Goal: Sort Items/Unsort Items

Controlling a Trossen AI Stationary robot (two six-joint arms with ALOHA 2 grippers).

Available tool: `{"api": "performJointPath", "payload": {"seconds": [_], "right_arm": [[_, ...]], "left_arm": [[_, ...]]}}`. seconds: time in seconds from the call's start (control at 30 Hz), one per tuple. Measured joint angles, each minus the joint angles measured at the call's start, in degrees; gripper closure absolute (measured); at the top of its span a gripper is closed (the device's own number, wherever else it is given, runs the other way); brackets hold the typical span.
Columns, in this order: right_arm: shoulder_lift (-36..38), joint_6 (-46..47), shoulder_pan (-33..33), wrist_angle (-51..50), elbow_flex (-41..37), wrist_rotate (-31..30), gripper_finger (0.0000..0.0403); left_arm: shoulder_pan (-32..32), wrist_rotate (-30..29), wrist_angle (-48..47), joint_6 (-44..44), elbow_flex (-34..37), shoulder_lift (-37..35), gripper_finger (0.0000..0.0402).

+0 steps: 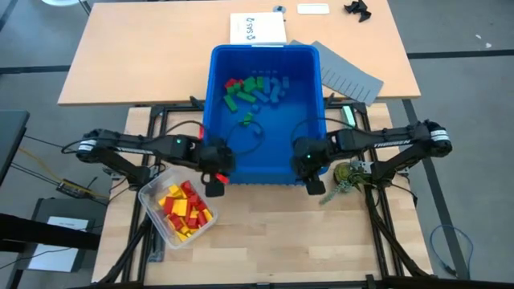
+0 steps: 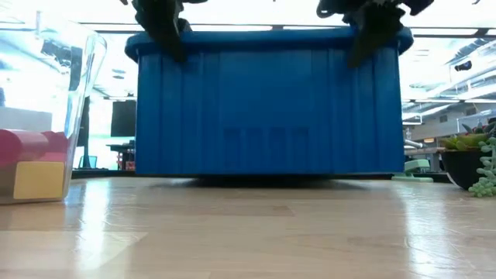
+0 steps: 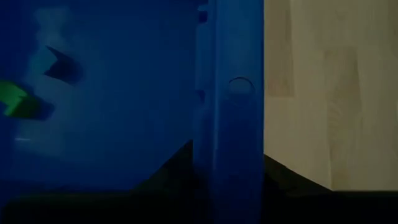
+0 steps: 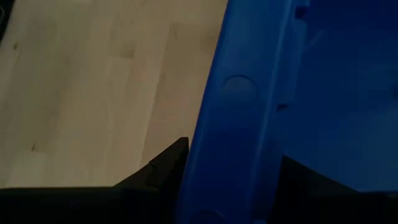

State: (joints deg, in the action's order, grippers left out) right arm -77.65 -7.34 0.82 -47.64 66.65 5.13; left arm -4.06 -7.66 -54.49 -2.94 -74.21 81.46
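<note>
A large blue bin (image 1: pixel 265 152) stands mid-table. Green, blue and red items (image 1: pixel 253 90) lie in its far half, and one green item (image 1: pixel 246 120) lies nearer the middle. A clear tub (image 1: pixel 181 210) at the near left holds red and yellow items. My left gripper (image 1: pixel 215 172) is on the bin's near rim toward its left corner. My right gripper (image 1: pixel 309 172) is on the same rim toward its right corner. In the low view both grippers (image 2: pixel 167 31) (image 2: pixel 364 35) come down onto the rim from above. My left gripper holds the bin's near rim (image 3: pixel 230 124), one finger (image 3: pixel 177 171) inside the bin and one (image 3: pixel 283 177) outside. It slants down from the near side. Whether the bin's base rests on the table, I cannot tell. My right gripper holds the same near rim (image 4: pixel 230 137) toward the right corner, one finger (image 4: pixel 165 165) outside the wall and one (image 4: pixel 311 177) inside. It also slants down from the near side. The bin sits level in the two holds.
Grey slotted divider sheets (image 1: pixel 349 76) lie beyond the bin's far right corner, with white paper (image 1: pixel 257 30) behind it. A small potted plant (image 1: pixel 349 175) stands right of the bin's near corner. Bare wood lies along the near edge (image 1: pixel 281 241).
</note>
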Motion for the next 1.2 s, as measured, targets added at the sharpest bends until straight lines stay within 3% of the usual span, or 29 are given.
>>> {"api": "performJointPath", "payload": {"seconds": [0.17, 0.37, 0.5, 0.63, 0.77, 0.97, 1.2], "right_arm": [[0.0, 1.0, 0.9, 1.5, -1.9, -0.2, 0.0229], [0.0, 2.2, 0.4, -0.5, 0.6, -4.7, 0.0087], [0.0, 2.0, -0.6, -3.4, 7.4, -5.1, 0.0044], [0.3, -2.9, -3.4, -1.8, 14.1, -11.3, 0.0043], [0.1, -7.7, -9.5, 6.3, 15.8, -14.4, 0.0057], [-3.1, -10.1, -22.0, 17.0, 15.8, -12.8, 0.0077], [-13.4, -13.1, -32.0, 24.8, 15.8, -6.2, 0.0087]], "left_arm": [[-0.4, 1.4, 0.3, -0.4, 0.3, 1.5, 0.0259], [-0.4, 2.8, -1.8, 1.3, -0.8, 1.8, 0.0202], [-0.3, 2.8, -8.0, 0.9, -6.0, 1.4, 0.0178], [-0.3, -4.1, -11.4, 2.8, -9.7, -0.2, 0.0173], [2.1, -13.2, -11.1, 5.6, -10.0, -4.0, 0.0173], [7.8, -17.2, -7.7, 6.6, -9.9, -8.2, 0.0173], [12.7, -20.0, -0.9, 9.6, -9.9, -9.2, 0.0173]]}}
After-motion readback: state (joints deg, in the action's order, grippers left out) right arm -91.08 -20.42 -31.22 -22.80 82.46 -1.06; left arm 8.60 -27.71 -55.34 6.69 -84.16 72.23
